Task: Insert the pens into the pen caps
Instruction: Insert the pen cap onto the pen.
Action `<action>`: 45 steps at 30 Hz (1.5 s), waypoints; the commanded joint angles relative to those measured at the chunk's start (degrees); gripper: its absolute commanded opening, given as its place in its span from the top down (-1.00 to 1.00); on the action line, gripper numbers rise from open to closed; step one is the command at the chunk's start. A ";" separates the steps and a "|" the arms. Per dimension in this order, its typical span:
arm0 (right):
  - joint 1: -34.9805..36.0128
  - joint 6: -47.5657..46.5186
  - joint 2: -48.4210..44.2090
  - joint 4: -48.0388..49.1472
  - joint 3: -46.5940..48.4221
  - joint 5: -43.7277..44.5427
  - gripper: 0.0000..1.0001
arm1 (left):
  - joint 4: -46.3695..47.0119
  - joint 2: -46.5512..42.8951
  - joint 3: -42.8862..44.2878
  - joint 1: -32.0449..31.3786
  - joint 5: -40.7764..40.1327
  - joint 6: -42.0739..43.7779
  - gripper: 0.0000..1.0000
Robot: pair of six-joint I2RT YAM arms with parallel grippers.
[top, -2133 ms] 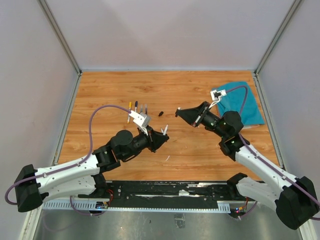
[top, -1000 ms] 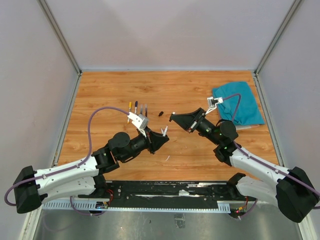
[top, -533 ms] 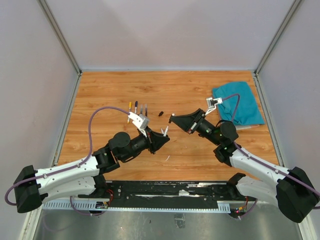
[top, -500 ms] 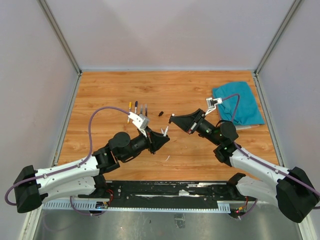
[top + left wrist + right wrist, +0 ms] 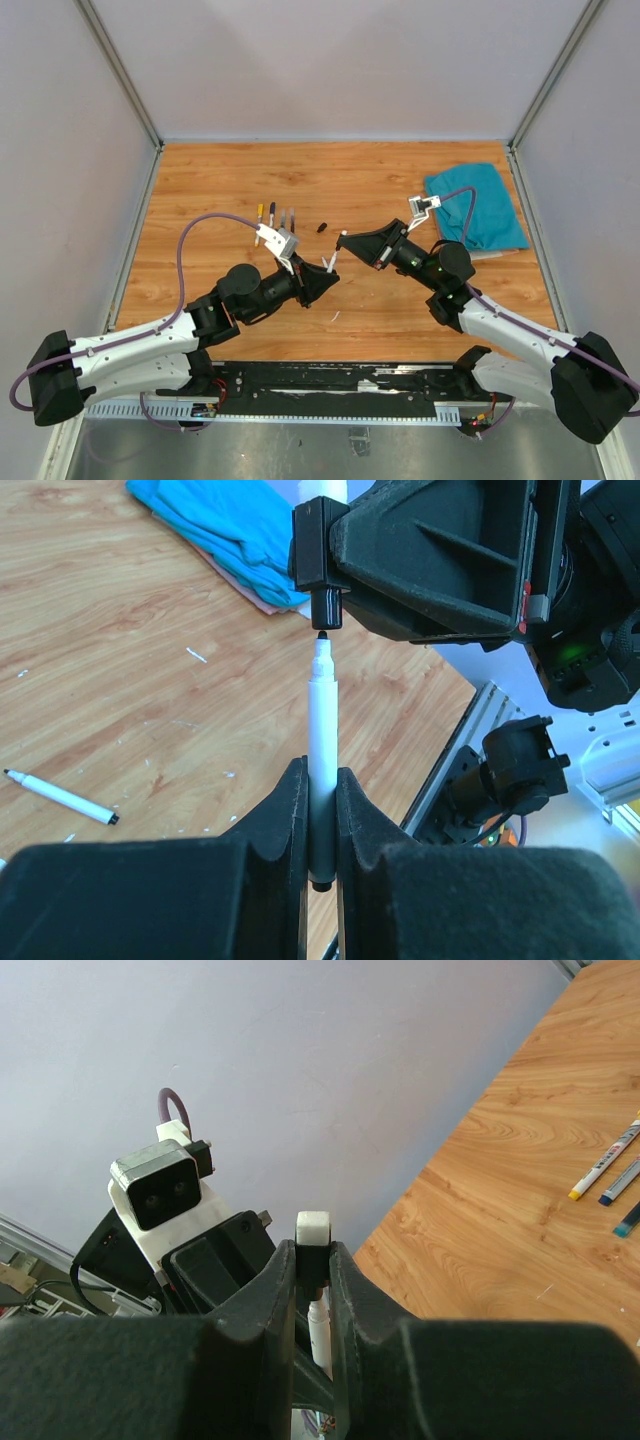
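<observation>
The left hand (image 5: pixel 320 772) is closed to a thin gap and pinches a pen (image 5: pixel 322 715) near its back end. Its two dark fingers (image 5: pixel 285 815) press on both sides of the white barrel. The pen sticks up crosswise to the fingers, with its small black tip at the top. The right hand (image 5: pixel 312 1258) is also squeezed nearly shut, and it holds a cap (image 5: pixel 325 610). The cap is black with a white end, and its open mouth faces the pen. The two line up, tip to mouth. From the left wrist view the tip sits right at the mouth, but I cannot tell if it has gone in at all. Both hands are up in the air over the middle of the tabletop (image 5: pixel 220 180), pointing at each other. The left arm (image 5: pixel 150 345) reaches in from the near left and the right arm (image 5: pixel 510 325) from the near right, both bent at the elbow. A row of other pens (image 5: pixel 275 215) lies on the wood just behind the left hand, side by side. One of them has a yellow end. A small black cap (image 5: pixel 322 227) lies near them, between the two hands and a bit further back. A loose pen (image 5: pixel 60 797) with a white barrel lies flat on the wood in the left wrist view. A crumpled blue cloth (image 5: pixel 475 205) sits at the far right of the tabletop, behind the right arm.
</observation>
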 commanded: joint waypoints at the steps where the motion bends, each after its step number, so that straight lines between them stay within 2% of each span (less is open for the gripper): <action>1: 0.54 0.31 0.09 1.26 0.05 -1.27 0.99 | 2.23 -0.05 0.80 -0.50 -0.18 1.14 0.99; 37: 1.39 1.18 -0.41 0.04 -3.87 -4.87 0.99 | 1.79 0.04 2.07 -0.51 -1.42 1.16 0.99; 45: 3.00 -4.01 -3.61 -7.63 -4.72 -4.16 0.99 | 2.27 -0.44 3.31 -0.51 -1.26 1.29 0.99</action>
